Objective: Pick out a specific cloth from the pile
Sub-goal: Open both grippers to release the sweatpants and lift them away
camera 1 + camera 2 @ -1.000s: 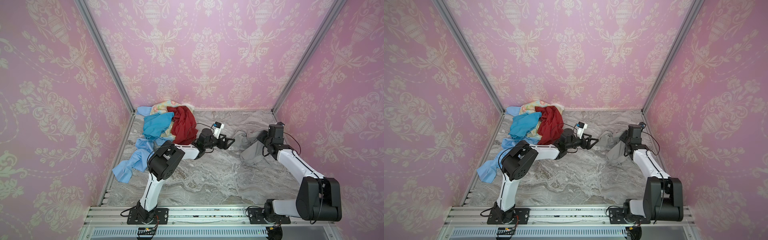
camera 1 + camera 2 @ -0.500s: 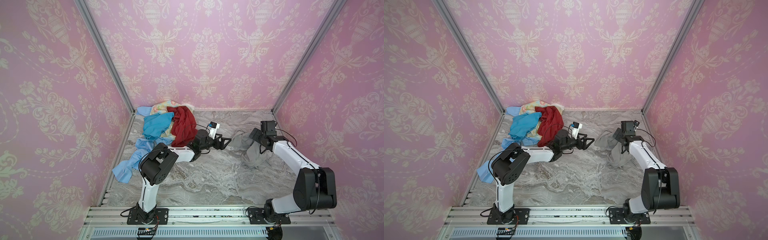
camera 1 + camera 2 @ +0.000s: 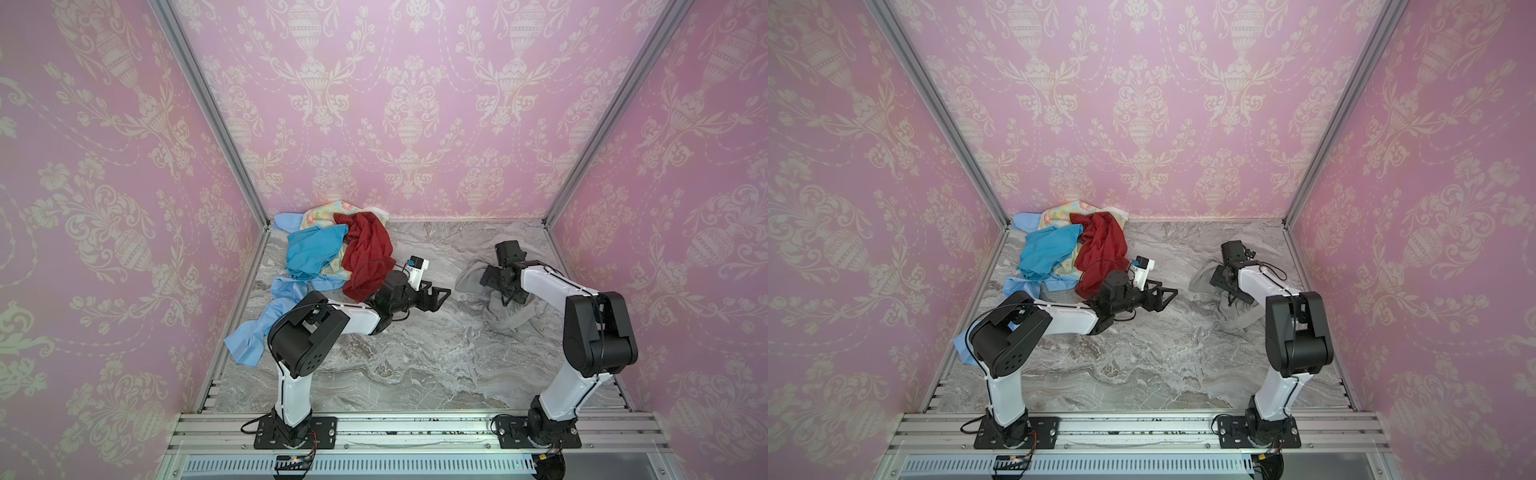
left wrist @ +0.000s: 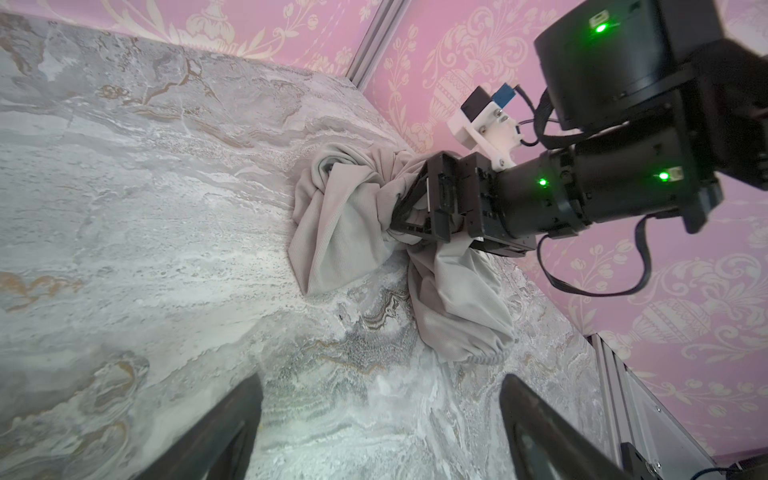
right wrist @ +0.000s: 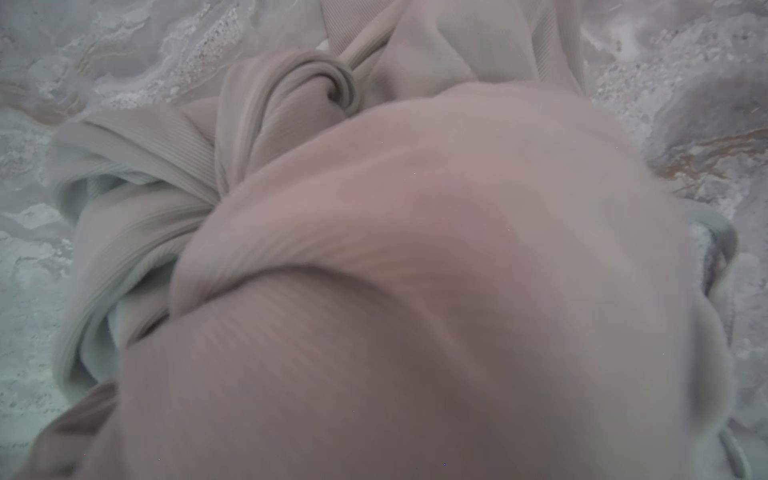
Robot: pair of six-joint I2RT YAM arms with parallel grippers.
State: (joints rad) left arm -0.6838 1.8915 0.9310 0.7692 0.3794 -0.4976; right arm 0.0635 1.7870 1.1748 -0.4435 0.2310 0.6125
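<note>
Lying crumpled well apart from the pile of mixed coloured cloths (image 3: 332,249), the plain light grey soft cloth (image 4: 340,232) is entered by the right gripper (image 4: 397,224), whose grip cannot be told. The left gripper (image 3: 440,297) is held open. Folds may be snagged on withdrawal.

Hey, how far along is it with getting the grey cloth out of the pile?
Done: the grey cloth lies on the marble table, well apart from the pile in the far corner. In hand: the right gripper is sunk in its folds; whether it grips is unclear. The left gripper is open and empty. Left: probably only releasing and pulling the arm clear.
</note>
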